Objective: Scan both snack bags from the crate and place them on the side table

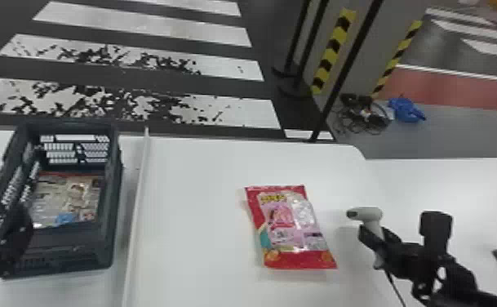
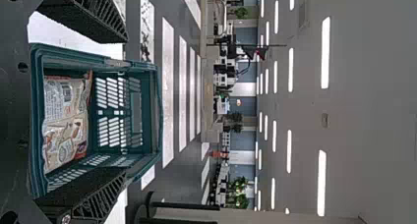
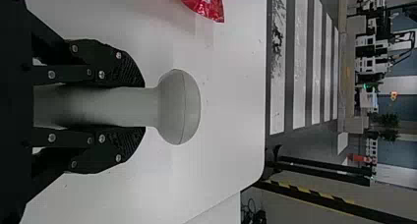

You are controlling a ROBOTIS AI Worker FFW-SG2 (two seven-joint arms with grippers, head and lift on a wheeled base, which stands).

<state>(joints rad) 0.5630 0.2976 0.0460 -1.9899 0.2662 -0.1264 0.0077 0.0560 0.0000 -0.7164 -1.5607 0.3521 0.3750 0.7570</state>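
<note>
My left gripper [image 1: 16, 234] is over the near left part of the dark crate [image 1: 110, 245]. A beige snack bag [image 1: 65, 196] lies inside the crate. In the left wrist view the left gripper [image 2: 124, 105] stands open, with the crate [image 2: 96, 60] beyond it and the bag [image 2: 64, 123] in it. A red and pink snack bag [image 1: 290, 224] lies flat on the white table. To its right, my right gripper [image 1: 374, 237] is shut on the handle of the grey scanner [image 1: 371, 213]. The right wrist view shows the gripper [image 3: 142, 107] around the scanner [image 3: 178, 107].
A thin raised white strip [image 1: 137, 212] divides the table between the crate and the red bag. Another white surface [image 1: 463, 183] adjoins at the right. A cable [image 1: 394, 288] hangs from the scanner. Black posts [image 1: 333, 90] stand beyond the far table edge.
</note>
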